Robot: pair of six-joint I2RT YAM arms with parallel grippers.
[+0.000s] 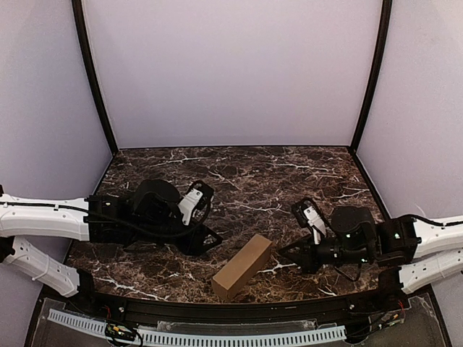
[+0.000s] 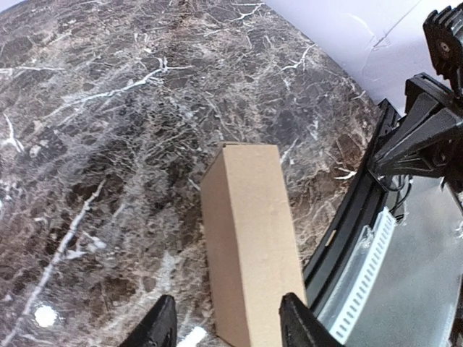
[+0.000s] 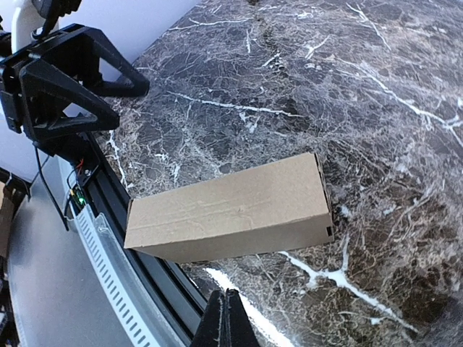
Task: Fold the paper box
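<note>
The paper box is a closed, narrow brown cardboard box lying on its side on the dark marble table, near the front edge. My left gripper is just left of it, open and empty. In the left wrist view the box lies lengthwise ahead of my open left gripper, not gripped. My right gripper is just right of the box and shut on nothing. In the right wrist view the box lies crosswise beyond the shut right gripper, apart from it.
The table's black front rim runs close under the box's near end, with a white perforated strip below it. Lilac walls enclose the back and sides. The other arm's gripper shows in each wrist view.
</note>
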